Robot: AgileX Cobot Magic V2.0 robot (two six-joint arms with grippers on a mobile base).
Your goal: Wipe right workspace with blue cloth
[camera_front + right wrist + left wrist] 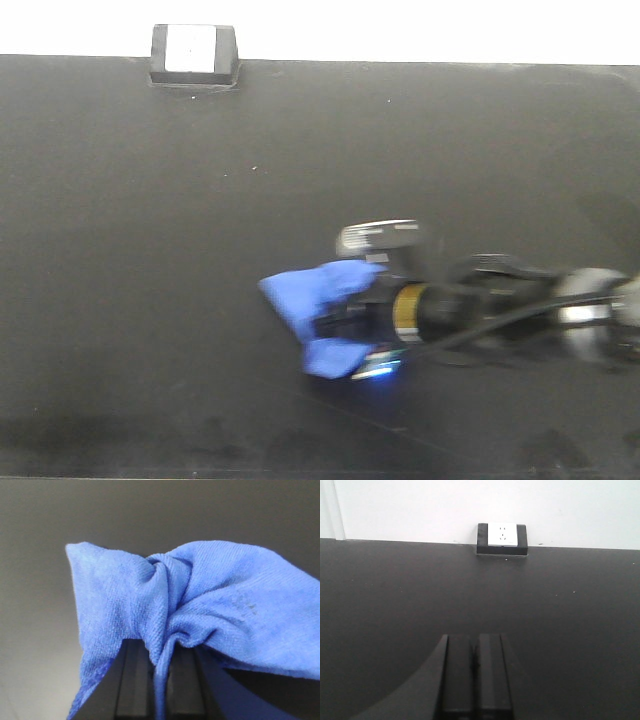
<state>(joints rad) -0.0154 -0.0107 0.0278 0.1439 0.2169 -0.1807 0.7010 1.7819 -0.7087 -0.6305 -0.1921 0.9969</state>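
Worktop [200, 200] lying dark, socket block [194, 53] sitting at far edge. Right pincer [160, 652] clamping bunched blue cloth [320, 305], well nearer than socket block. Left pincer [475, 672] resting closed, empty. Risk: thin pinch slipping under drag.

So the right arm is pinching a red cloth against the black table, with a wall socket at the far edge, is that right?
Nearly. The cloth is blue, not red, as the right wrist view shows plainly. The rest stands: the right gripper pinches it on the black table, and the socket sits at the far edge.
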